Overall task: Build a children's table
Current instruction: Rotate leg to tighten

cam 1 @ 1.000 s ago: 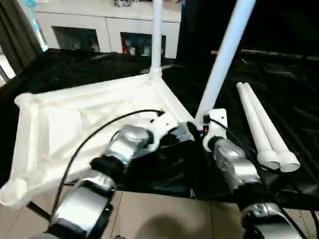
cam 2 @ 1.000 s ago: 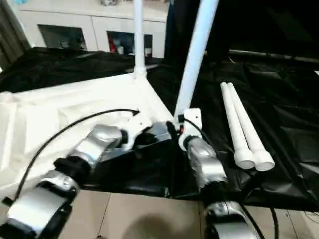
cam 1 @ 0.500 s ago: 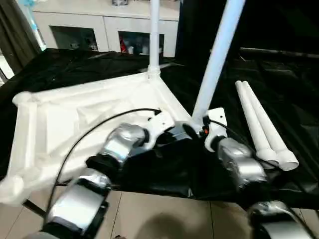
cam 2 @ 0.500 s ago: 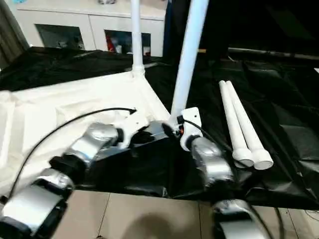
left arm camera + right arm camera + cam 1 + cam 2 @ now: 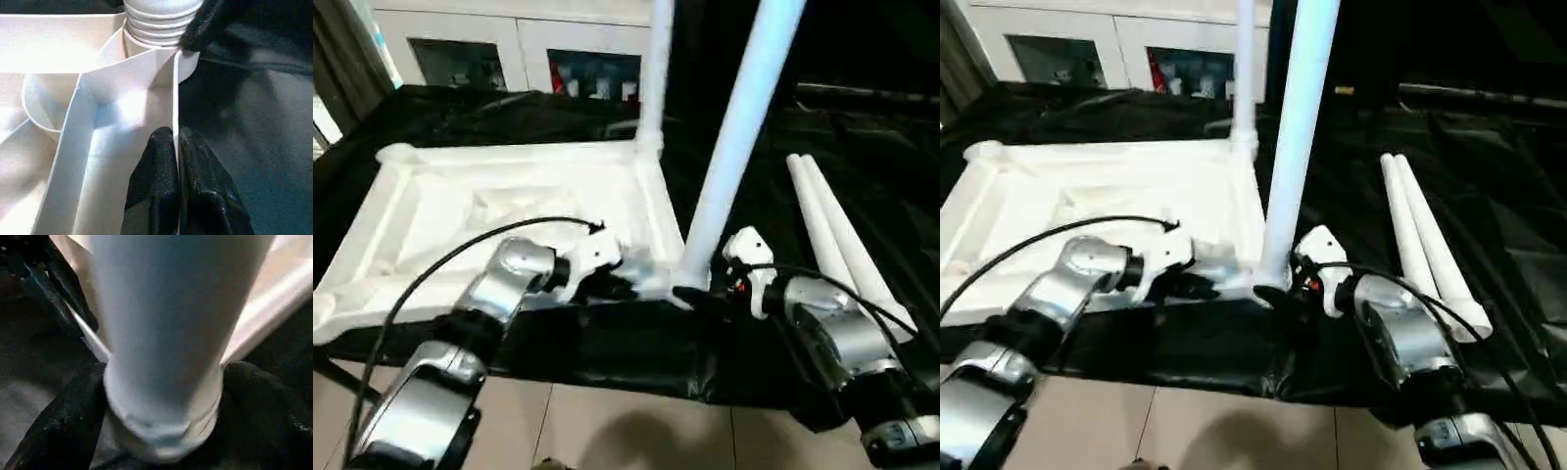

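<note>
We see the upside-down white tabletop (image 5: 509,211) lying left of centre on the black-covered table (image 5: 862,147). One leg (image 5: 736,147) rises from its near right corner socket, another leg (image 5: 654,69) from the far right corner. Our left tool (image 5: 175,161) is pinched on the tabletop's thin edge wall near that near corner. Our right tool (image 5: 161,401) has its fingers (image 5: 73,411) spread on either side of the near leg's base. Two loose legs (image 5: 847,235) lie side by side at right.
</note>
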Tool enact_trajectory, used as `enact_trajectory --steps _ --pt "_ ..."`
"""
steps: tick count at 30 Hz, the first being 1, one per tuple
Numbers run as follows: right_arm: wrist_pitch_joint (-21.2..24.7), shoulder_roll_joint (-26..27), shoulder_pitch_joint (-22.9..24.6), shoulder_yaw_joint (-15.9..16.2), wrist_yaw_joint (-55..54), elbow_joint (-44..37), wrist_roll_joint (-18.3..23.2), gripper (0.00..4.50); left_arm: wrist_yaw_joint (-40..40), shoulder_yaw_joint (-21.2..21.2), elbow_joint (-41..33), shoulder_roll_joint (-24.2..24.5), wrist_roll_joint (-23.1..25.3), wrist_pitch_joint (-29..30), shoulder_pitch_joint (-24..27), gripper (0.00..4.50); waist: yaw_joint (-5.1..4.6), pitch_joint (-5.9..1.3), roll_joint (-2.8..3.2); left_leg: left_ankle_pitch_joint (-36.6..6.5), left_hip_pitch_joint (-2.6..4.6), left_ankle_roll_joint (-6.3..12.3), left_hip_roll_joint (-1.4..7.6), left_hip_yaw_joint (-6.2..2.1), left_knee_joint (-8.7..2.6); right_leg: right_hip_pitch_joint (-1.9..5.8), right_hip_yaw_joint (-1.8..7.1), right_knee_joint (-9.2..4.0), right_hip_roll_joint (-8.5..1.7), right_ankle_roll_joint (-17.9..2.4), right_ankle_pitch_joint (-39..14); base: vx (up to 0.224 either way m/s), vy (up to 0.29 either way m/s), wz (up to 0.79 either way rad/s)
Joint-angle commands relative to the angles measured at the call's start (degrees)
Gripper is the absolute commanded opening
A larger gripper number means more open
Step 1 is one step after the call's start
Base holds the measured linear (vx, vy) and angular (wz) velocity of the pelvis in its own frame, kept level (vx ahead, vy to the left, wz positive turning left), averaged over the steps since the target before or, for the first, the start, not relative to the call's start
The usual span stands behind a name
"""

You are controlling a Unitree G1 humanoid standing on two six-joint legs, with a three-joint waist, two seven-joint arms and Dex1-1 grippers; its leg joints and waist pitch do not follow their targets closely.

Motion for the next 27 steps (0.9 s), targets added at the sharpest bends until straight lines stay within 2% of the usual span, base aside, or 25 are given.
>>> enact_trajectory --steps 1,4,5,6,8,10,12,15,16,20,21,23,24,25,26,27 --pt "0.8 -0.5 0.3 -0.1 0.3 -1.7 1.0 3.96 -2.4 -1.0 -1.3 -0.6 -1.6 0.1 1.3 0.00 0.11 -3.53 -0.33 -9.2 1.16 4.12 2.21 -0.70 -3.43 2.95 2.39 -3.49 -3.19 -15.9 -2.9 0.000 0.000 0.00" --pt "1.4 -0.1 0.5 -0.5 1.4 -2.2 1.9 3.96 -3.2 -0.9 -2.3 -0.3 -1.9 0.6 1.8 0.00 0.00 -3.49 -0.42 -9.9 1.03 2.97 2.23 -0.81 -3.59 3.05 2.48 -3.60 -3.29 -14.9 -4.7 0.000 0.000 0.00" --pt "1.4 -0.1 0.5 -0.5 1.4 -2.2 1.9 3.69 -3.2 -0.9 -2.3 -0.3 -1.9 0.6 1.8 0.00 0.00 -3.49 -0.42 -9.9 1.03 2.97 2.23 -0.81 -3.59 3.05 2.48 -3.60 -3.29 -14.9 -4.7 0.000 0.000 0.00" --pt "1.8 -0.2 0.7 -0.3 2.3 -2.3 1.7 3.61 -3.4 -1.0 -2.8 0.0 -1.8 0.9 2.2 0.00 -0.02 -3.61 -0.53 -9.3 1.04 2.92 2.16 -0.82 -3.51 3.06 2.49 -3.46 -3.29 -14.7 -4.0 0.000 0.000 0.00" --pt "1.9 -0.4 0.8 -0.2 2.7 -2.2 1.5 3.58 -3.4 -1.1 -3.2 0.3 -1.7 1.1 2.4 0.00 -0.03 -3.63 -0.55 -8.5 0.90 3.24 2.06 -0.78 -3.41 3.11 2.49 -3.37 -3.25 -14.7 -3.0 0.000 0.000 0.00" --pt "1.8 -0.5 0.9 -0.1 2.7 -2.1 1.5 3.24 -3.5 -1.0 -3.5 0.3 -1.7 1.3 2.5 0.00 0.01 -3.77 -0.61 -7.1 0.87 3.73 1.99 -0.76 -3.25 3.15 2.48 -3.14 -3.24 -14.9 -1.3 0.000 0.000 0.00" --pt "1.9 -0.7 0.9 0.0 2.6 -2.0 1.6 3.18 -3.5 -1.0 -3.7 0.3 -1.7 1.5 2.6 0.00 0.03 -3.77 -0.57 -6.7 0.88 4.07 1.98 -0.73 -3.19 3.12 2.45 -3.10 -3.22 -15.1 -0.7 0.000 0.000 0.00" --pt "1.9 -0.7 1.0 0.2 2.3 -1.8 1.5 3.07 -3.4 -0.9 -4.0 0.3 -1.7 1.7 2.8 0.00 0.00 -3.76 -0.55 -7.1 0.88 4.00 1.99 -0.74 -3.20 3.12 2.43 -3.14 -3.21 -15.1 -1.3 0.000 0.000 0.00" --pt "1.9 -0.7 0.9 0.2 2.2 -1.7 1.5 2.86 -3.4 -0.9 -4.0 0.3 -1.6 1.8 2.8 0.00 0.01 -3.79 -0.55 -7.1 0.92 3.95 2.00 -0.75 -3.19 3.12 2.43 -3.14 -3.23 -15.1 -1.3 0.000 0.000 0.00" --pt "1.9 0.5 0.6 -0.7 -0.9 -0.1 0.7 2.76 -1.3 -0.6 -3.0 -0.2 -1.0 1.7 2.4 0.00 -0.03 -3.81 -0.58 -6.8 0.94 4.01 1.96 -0.73 -3.15 3.11 2.43 -3.07 -3.15 -15.2 -0.8 0.000 0.000 0.00" --pt "2.3 3.2 0.0 -3.1 -8.2 3.6 0.1 2.75 5.3 0.0 0.3 -1.9 0.8 2.2 0.9 0.00 -0.27 -3.68 -0.61 -7.3 0.98 3.53 1.89 -0.73 -3.25 2.84 2.51 -3.32 -3.25 -15.1 -2.0 0.000 0.000 0.00" --pt "2.4 3.8 -0.1 -3.5 -9.6 4.3 0.0 2.75 6.6 0.2 1.0 -2.2 1.2 2.3 0.6 0.00 -0.41 -3.63 -0.58 -7.9 0.98 3.08 1.81 -0.76 -3.26 2.79 2.49 -3.43 -3.27 -15.0 -3.2 0.000 0.000 0.00" --pt "3.2 7.7 -0.5 -6.2 -19.4 7.7 -0.3 2.75 13.2 0.8 4.0 -4.9 2.3 3.0 -1.0 0.00 -0.59 -3.50 -0.63 -10.0 1.14 1.32 1.87 -0.84 -3.52 2.80 2.53 -3.88 -3.36 -14.0 -7.9 0.000 0.000 0.00" --pt "3.4 9.0 -0.7 -7.1 -22.8 8.5 -0.4 2.74 14.8 1.0 4.8 -5.9 2.4 3.2 -1.5 0.00 -0.75 -3.17 -0.59 -12.0 1.36 0.14 1.77 -0.89 -3.78 2.56 2.56 -4.40 -3.40 -13.1 -11.5 0.000 0.000 0.00" --pt "3.5 10.1 -0.8 -7.8 -25.9 9.2 -0.6 2.74 16.2 1.1 5.5 -6.8 2.5 3.4 -2.0 0.00 -0.79 -3.15 -0.70 -13.6 1.41 -0.66 1.73 -1.07 -4.01 2.77 2.47 -4.74 -3.46 -11.8 -14.9 0.000 0.000 0.00" --pt "4.0 11.1 -1.0 -8.8 -28.9 9.6 -0.3 2.74 16.9 1.1 5.8 -7.5 2.5 3.0 -2.3 0.00 -0.74 -3.04 -1.00 -15.0 1.74 -0.76 1.78 -1.03 -4.09 2.49 2.57 -5.19 -3.48 -10.8 -17.1 0.000 0.000 0.00"
